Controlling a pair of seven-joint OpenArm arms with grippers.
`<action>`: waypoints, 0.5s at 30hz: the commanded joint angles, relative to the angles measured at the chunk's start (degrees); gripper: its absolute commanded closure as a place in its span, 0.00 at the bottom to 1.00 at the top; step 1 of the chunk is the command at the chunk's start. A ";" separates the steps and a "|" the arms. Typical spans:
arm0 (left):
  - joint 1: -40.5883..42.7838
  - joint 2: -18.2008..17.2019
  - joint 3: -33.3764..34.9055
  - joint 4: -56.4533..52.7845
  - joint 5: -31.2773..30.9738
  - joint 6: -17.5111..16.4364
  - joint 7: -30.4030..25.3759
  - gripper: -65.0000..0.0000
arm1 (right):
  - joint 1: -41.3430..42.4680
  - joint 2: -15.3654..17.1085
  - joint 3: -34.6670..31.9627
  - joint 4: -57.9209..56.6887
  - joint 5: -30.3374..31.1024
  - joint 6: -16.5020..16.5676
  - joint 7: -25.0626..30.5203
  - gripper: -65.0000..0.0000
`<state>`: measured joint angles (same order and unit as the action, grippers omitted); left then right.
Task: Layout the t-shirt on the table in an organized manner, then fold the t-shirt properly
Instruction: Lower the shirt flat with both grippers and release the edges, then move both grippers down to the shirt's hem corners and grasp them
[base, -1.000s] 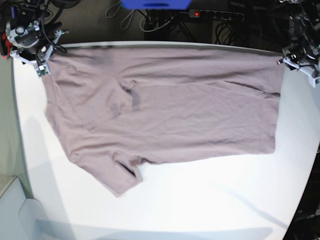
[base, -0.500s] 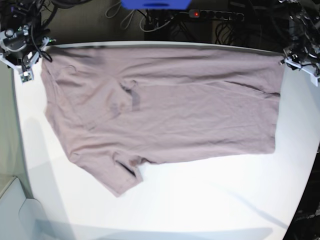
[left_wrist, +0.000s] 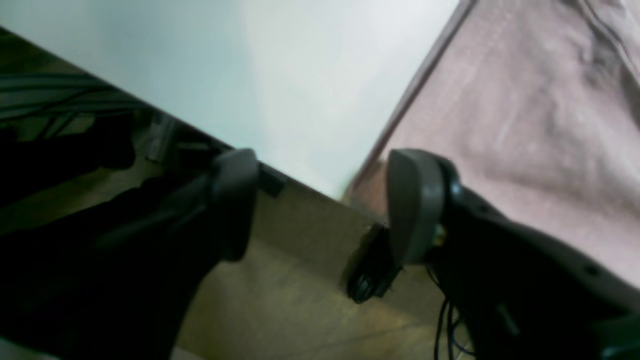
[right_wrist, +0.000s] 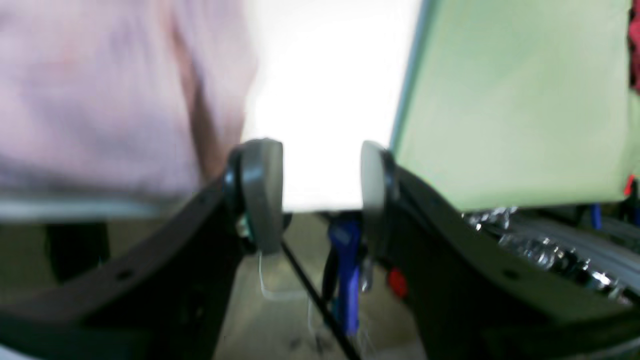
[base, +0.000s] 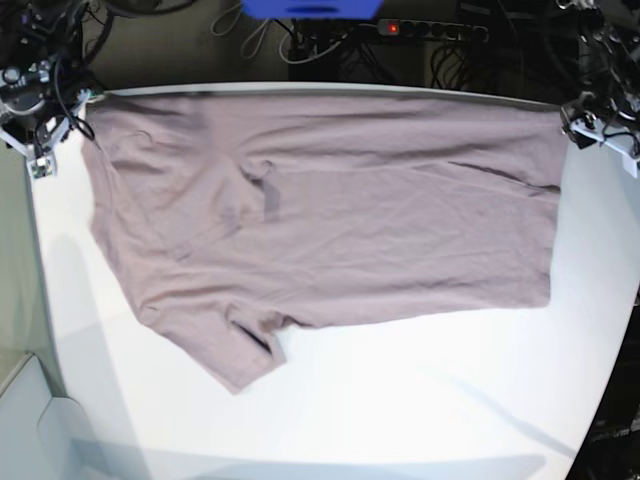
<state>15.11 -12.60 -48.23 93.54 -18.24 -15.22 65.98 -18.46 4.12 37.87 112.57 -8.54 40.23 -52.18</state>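
Left gripper (left_wrist: 320, 205) open, empty; t-shirt (left_wrist: 525, 125) beside right finger. Right gripper (right_wrist: 312, 195) open, empty; t-shirt beside left finger.

No text, label, brand or number can be read anywhere (the wrist views are blurred).

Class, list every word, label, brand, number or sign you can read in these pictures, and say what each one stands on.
None can be read.
The t-shirt: plain, no print; its neck tag shows no legible letters.
The table: bare white, no markings.
The power strip behind the table: only a red light, any lettering too small to read.
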 joint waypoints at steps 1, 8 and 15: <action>-0.30 -1.25 -0.34 1.19 -0.18 0.15 -0.44 0.36 | -0.22 0.76 0.59 1.05 0.05 -0.23 0.18 0.60; -1.18 -1.25 -0.43 1.19 -0.18 0.15 -0.44 0.36 | 2.68 1.99 0.77 0.52 0.05 -0.23 0.18 0.60; -3.29 -1.07 -0.61 4.44 -0.18 0.15 -0.44 0.36 | 9.10 3.04 -1.78 0.52 0.05 -0.23 0.18 0.60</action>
<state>12.34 -12.67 -48.45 96.75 -18.20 -15.20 66.24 -10.00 6.48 36.03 112.12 -8.91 40.23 -53.28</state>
